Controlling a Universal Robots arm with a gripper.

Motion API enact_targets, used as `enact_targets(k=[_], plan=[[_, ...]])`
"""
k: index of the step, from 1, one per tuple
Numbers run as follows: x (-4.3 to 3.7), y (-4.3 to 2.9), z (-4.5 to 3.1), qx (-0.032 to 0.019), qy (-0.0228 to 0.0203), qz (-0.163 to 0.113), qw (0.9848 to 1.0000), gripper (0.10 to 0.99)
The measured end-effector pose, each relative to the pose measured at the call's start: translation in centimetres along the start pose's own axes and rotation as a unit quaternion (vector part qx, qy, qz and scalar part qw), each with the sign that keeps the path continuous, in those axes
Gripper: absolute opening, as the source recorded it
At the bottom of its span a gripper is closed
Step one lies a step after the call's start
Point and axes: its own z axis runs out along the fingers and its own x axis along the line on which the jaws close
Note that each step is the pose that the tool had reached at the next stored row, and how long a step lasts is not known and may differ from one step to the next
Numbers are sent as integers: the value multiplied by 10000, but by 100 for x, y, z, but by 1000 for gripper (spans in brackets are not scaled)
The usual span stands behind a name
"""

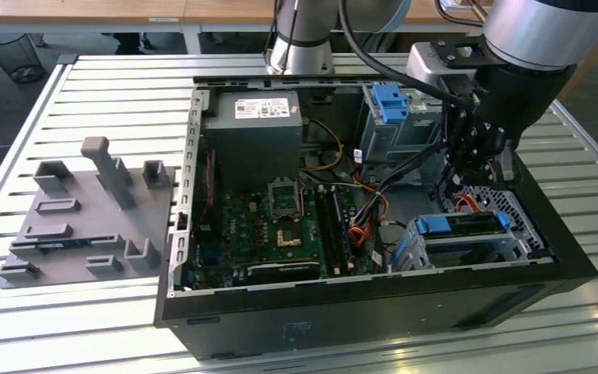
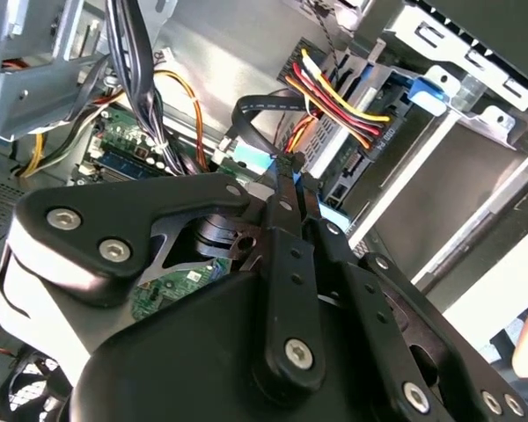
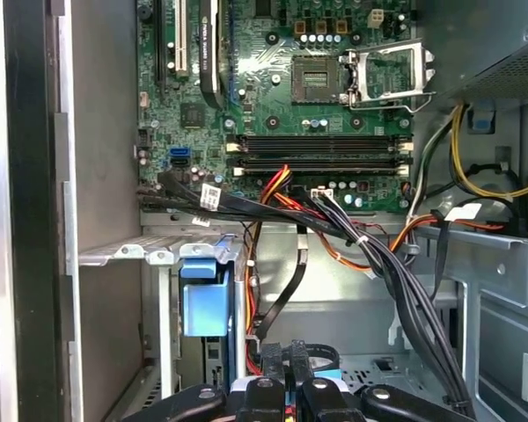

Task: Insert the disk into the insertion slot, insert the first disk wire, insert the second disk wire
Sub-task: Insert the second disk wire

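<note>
Arm (image 1: 532,47) hangs steeply down into the case (image 1: 382,312), gripper (image 2: 292,171) pinched on the black disk wire (image 3: 286,281), just beside the disk (image 1: 463,225) sitting in the insertion slot (image 1: 470,251).

An open black PC case (image 1: 382,312) lies mid-table on a slatted metal table (image 1: 122,86), showing a green motherboard (image 1: 278,226), a grey power supply (image 1: 252,144) and a tall cage (image 1: 382,128) with a blue tab, while a grey fixture plate (image 1: 71,234) sits near the table's edge at the exterior view's left.
</note>
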Motion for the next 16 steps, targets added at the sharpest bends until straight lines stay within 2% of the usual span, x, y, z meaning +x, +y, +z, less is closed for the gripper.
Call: enact_targets(k=[3, 6, 8, 16], plan=[[15, 0, 2, -2, -98, 5, 10000, 149], [31, 0, 5, -4, -165, 8, 9999, 149], [48, -1, 7, -5, -177, 8, 9998, 149], [119, -3, 11, -5, -177, 8, 9998, 149]])
